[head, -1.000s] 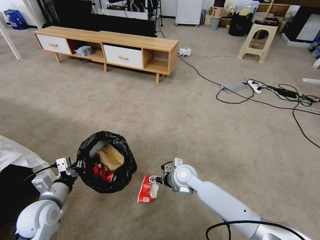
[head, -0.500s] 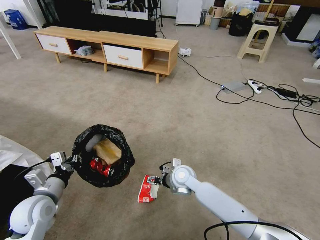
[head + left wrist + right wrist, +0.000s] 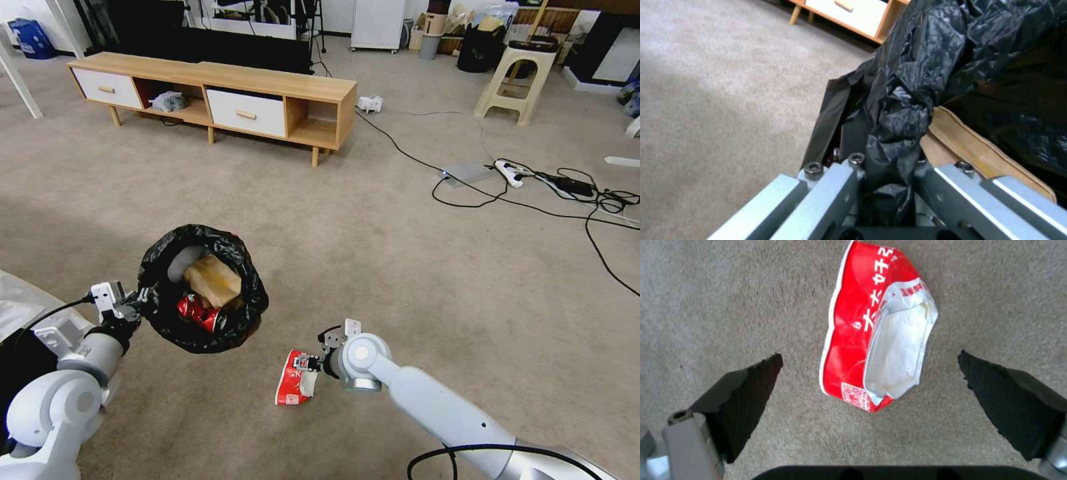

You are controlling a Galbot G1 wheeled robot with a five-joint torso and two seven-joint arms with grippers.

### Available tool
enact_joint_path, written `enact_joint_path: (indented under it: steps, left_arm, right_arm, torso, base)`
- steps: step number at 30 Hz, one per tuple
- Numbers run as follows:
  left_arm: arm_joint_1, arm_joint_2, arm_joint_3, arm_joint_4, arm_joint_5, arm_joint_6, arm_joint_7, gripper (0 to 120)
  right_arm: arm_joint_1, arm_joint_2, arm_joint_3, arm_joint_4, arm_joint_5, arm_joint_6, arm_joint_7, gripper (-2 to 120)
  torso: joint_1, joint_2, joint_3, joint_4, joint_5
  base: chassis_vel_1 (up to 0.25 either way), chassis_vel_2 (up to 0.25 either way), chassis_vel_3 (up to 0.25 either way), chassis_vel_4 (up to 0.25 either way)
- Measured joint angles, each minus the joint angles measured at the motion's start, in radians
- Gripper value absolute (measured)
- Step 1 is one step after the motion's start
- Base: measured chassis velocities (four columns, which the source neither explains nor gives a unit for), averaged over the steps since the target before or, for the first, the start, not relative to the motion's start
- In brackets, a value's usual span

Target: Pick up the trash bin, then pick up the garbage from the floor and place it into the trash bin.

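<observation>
The left end effector (image 3: 137, 308), clamped on the trash bin's (image 3: 200, 333) bag-lined rim, has lifted it higher than a moment ago. The right end effector (image 3: 869, 386) hangs wide open over the red-white snack wrapper (image 3: 876, 326), unmoved on the carpet (image 3: 400, 267).
</observation>
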Motion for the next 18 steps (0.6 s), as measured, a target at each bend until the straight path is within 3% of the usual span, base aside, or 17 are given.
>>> enact_joint_path:
  steps: [8, 18]
  left_arm:
    - [-0.059, 0.031, 0.007, 0.026, -0.027, 0.005, -0.007, 1]
    - [-0.060, 0.032, 0.004, 0.041, -0.025, 0.003, 0.000, 1]
  right_arm:
    - [0.001, 0.016, -0.006, -0.009, -0.003, 0.001, -0.001, 100]
    - [0.010, 0.039, -0.014, -0.027, -0.003, 0.001, 0.004, 100]
  torso:
    - [0.000, 0.000, 0.000, 0.0000, 0.0001]
    - [0.000, 0.000, 0.000, 0.0001, 0.0001]
  base:
    - [0.000, 0.000, 0.000, 0.000]
    - [0.000, 0.000, 0.000, 0.000]
